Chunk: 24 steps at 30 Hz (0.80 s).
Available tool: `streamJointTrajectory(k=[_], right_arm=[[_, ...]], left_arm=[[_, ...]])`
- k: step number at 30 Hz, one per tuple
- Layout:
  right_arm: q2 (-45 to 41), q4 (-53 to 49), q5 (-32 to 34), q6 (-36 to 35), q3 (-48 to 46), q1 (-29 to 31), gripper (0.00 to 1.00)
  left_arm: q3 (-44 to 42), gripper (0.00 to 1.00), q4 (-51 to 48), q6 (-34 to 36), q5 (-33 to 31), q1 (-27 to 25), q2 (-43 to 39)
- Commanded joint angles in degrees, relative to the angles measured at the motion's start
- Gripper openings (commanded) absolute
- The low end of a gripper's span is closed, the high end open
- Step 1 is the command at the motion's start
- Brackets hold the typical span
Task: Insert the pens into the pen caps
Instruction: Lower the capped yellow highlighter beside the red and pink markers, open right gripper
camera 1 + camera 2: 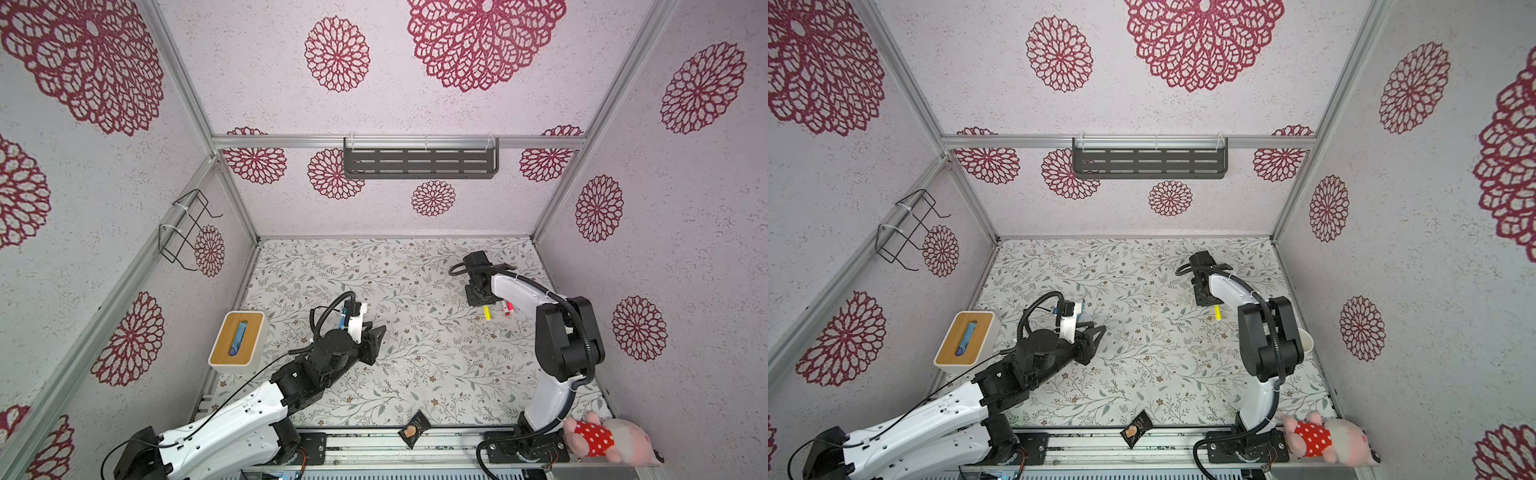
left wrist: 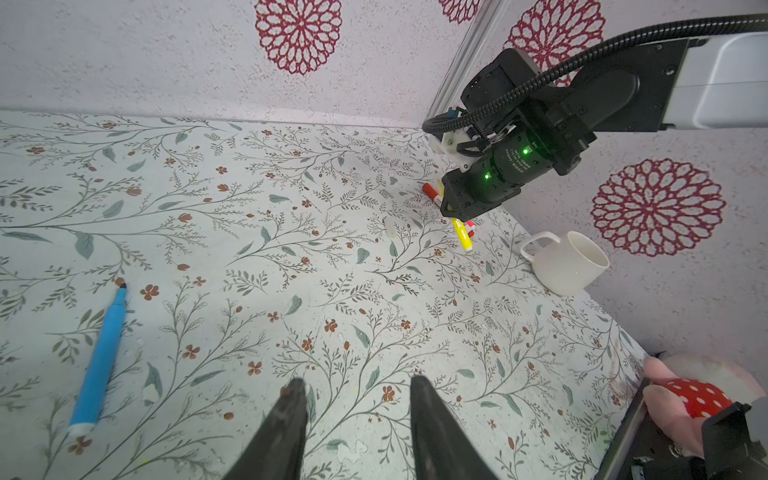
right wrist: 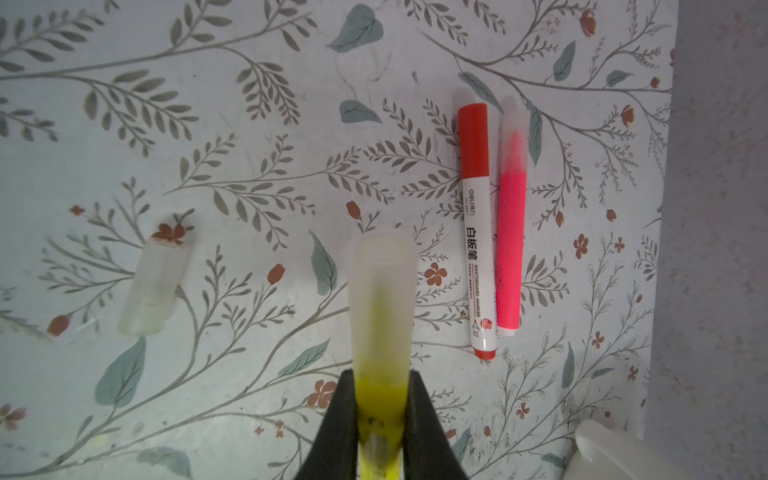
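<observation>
Shows a floral-patterned tabletop with the capping seemingly three parts done. Finds the right gripper clamped on a slim yellow marker pen wearing a frosted translucent cap; cannot tell whether fully seated. Places a red-capped white-barrelled marker and a bright pink pen, under its own clear cap, side by side on the table nearby. Leaves, by this reading, one pair: a bright blue pen, dark tip bare, lying near the left gripper, spread and empty, plus a loose frosted cap lying well apart from it.

Pens side by side near right wall, mug before them, box at left edge of table
</observation>
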Motion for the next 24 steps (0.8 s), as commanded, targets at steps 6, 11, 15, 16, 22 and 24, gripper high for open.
streamJointTrajectory(k=[6,11,15,16,22,24], right_arm=[[5.7,-3.3,5.9,-2.9,7.2,-1.9,0.00],[9.5,-4.9,7.9,-4.8,11.2,-2.4,0.00],[12.3,-6.6,8.5,-5.7,14.4,-3.7,0.00],[12.8,-6.9,8.7,-5.9,14.8,-3.9,0.00],[14.7,-7.5,10.1,-6.9,16.6,-5.0,0.01],[15.1,-8.2,10.1,-7.1,17.3,-5.4,0.02]], left_arm=[[0.4,0.43,-0.8,0.5,-1.3,0.0,-0.1],[0.6,0.44,-1.0,0.6,-1.7,0.1,-0.3],[0.6,0.44,-1.7,0.5,-1.8,0.1,-1.2],[0.5,0.44,-2.0,0.5,-1.9,0.2,-1.6],[-0.4,0.44,-3.7,0.3,-2.6,0.1,-4.4],[-0.8,0.44,-4.2,0.0,-2.9,0.2,-5.5]])
